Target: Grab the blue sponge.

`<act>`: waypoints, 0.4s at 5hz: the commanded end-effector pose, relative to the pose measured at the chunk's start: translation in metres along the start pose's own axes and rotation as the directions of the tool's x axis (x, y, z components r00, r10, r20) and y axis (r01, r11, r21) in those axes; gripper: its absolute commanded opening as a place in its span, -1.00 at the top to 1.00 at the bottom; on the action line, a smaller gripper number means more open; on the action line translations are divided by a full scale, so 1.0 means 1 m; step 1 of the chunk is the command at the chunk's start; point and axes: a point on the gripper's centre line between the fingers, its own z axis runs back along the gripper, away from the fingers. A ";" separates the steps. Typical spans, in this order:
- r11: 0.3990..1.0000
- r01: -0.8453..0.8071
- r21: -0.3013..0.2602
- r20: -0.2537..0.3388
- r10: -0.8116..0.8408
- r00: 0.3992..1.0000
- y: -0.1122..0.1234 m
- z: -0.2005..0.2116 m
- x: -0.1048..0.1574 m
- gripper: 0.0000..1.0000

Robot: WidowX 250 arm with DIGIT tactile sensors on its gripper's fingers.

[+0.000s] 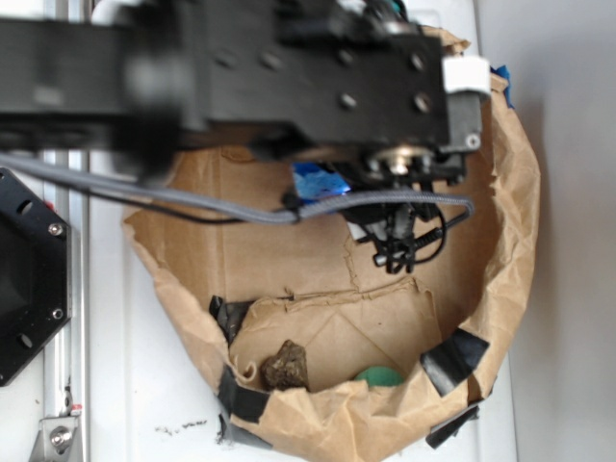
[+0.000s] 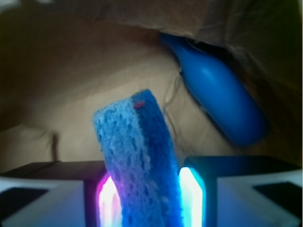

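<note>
Sponge (image 2: 142,161) sits clamped between our two glowing finger pads (image 2: 191,194), standing on edge and tilted slightly left at its top. We note bright blue porous foam, one broad face paler and rough, the narrower edge darker, with a tiny red fleck near the upper corner. Our gripper (image 2: 147,198) has its fingers drawn narrow, pressed against both faces of the slab.

Beyond it, toward the upper right of the wrist view, we see a smooth, glossy blue bullet-shaped plastic object (image 2: 222,99) lying against the crumpled wall of the brown paper bag (image 2: 71,71); it lies apart from the sponge.

From the exterior view, our black arm (image 1: 289,77) reaches over the bag's open mouth (image 1: 510,192), a grey cable (image 1: 192,197) looping beneath it. A glint of blue (image 1: 318,180) shows under the arm; we cannot tell which blue item it is. Near the bag's bottom rim we record a lumpy brown object (image 1: 285,365) and a green rounded piece (image 1: 379,376), with black tape patches (image 1: 452,358) on the creased paper.
</note>
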 end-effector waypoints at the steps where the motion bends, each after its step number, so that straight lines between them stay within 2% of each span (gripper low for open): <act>1: 0.999 0.008 -0.033 0.074 -0.006 0.997 0.007 0.057 -0.008 1.00; 2: 0.999 0.003 -0.036 0.072 -0.001 0.997 0.005 0.060 -0.013 1.00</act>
